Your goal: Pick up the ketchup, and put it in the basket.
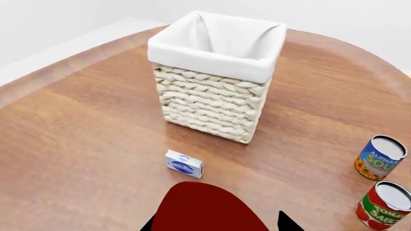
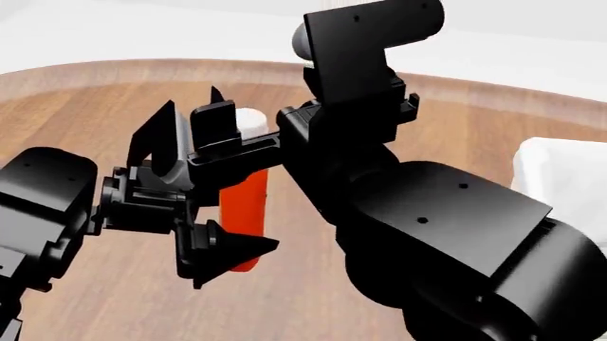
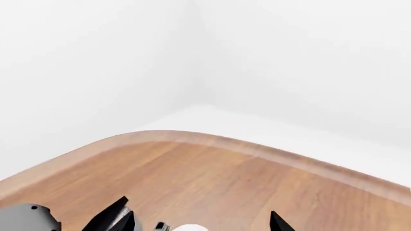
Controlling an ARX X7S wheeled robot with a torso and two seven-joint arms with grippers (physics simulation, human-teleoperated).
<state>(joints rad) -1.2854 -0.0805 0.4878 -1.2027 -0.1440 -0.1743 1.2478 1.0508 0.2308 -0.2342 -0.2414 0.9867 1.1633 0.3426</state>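
The ketchup (image 2: 244, 206), an orange-red bottle with a white cap (image 2: 251, 122), stands upright between both arms in the head view. My left gripper (image 2: 232, 245) is shut on its lower body, which fills the space between the jaws in the left wrist view (image 1: 209, 209). My right gripper (image 2: 195, 124) is wide open at cap height, and the cap (image 3: 189, 227) shows between its spread fingers. The basket (image 1: 215, 94), cream wicker with a white liner, stands on the table beyond my left gripper (image 1: 215, 226). Only its white corner (image 2: 569, 170) shows at the right in the head view.
A small blue-white box (image 1: 184, 163) lies between the ketchup and the basket. An alphabet soup can (image 1: 380, 158) and a tomato sauce can (image 1: 383, 204) stand to one side. The round wooden table's rim (image 3: 212, 139) curves under white walls. My right arm (image 2: 446, 227) fills the head view's right.
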